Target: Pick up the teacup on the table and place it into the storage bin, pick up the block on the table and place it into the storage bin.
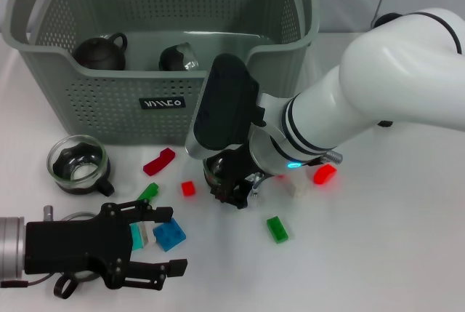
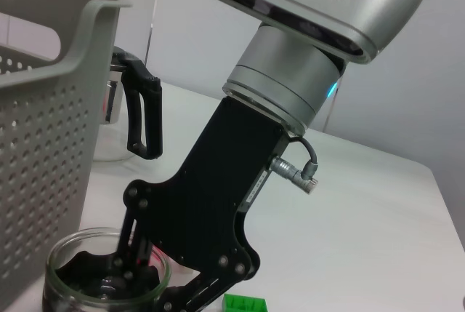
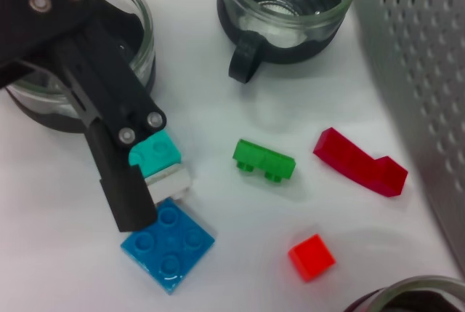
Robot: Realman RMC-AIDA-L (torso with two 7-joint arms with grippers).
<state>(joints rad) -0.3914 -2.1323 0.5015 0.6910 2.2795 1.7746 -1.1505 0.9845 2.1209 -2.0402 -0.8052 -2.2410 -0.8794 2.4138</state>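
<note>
The storage bin stands at the back with two dark teacups inside. My right gripper reaches down in front of it and is closing on the wall of a glass teacup, one finger inside and one outside. Another teacup sits on the table to the left. My left gripper lies open at the near left. A blue block lies on the table below its fingers, and a teal block lies there too. A further glass teacup sits under the left gripper.
Loose blocks lie around: a dark red one, a small red one, green ones, a bright red one on the right and a white one. The bin wall stands close behind.
</note>
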